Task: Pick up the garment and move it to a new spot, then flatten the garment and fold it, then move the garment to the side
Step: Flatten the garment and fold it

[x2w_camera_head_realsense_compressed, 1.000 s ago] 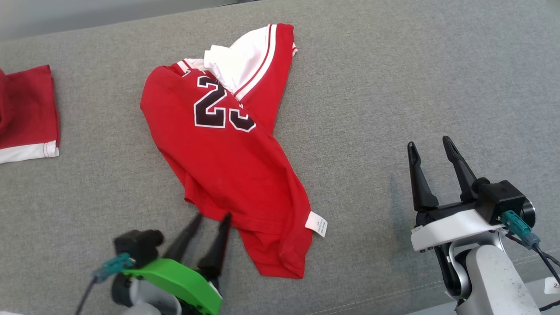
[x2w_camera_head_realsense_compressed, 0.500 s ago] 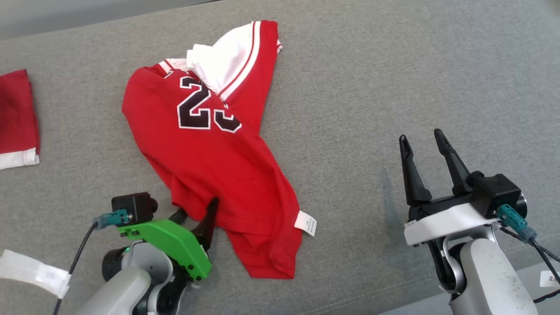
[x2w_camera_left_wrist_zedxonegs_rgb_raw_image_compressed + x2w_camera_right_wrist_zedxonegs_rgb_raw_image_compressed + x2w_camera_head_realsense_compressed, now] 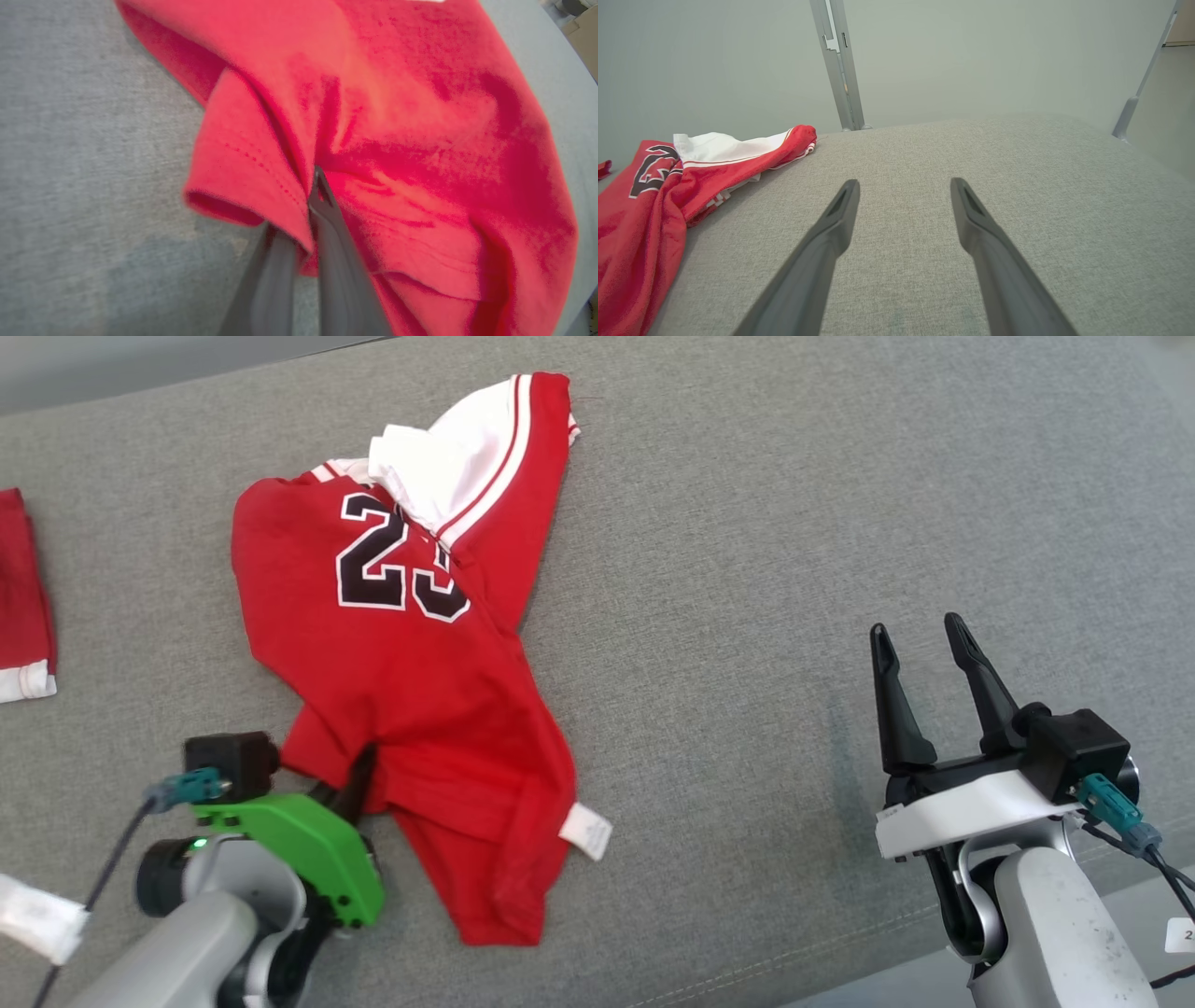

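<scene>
We have the left gripper [image 3: 357,779] clenched on a fold at the near edge of the red jersey [image 3: 411,691], which sprawls crumpled across the left-middle of the grey cushion [image 3: 747,569]. Our right gripper [image 3: 915,625] hangs with its fingers spread over bare fabric, well apart from the jersey. Another red garment [image 3: 23,597] sits at the far left edge.

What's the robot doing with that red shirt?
The robot's left gripper is pinching the near edge of the red jersey, the one with the number 23, which lies crumpled on the grey fabric surface. Its right gripper is open off to the side, holding nothing. The jersey isn't flattened or folded yet.
</scene>
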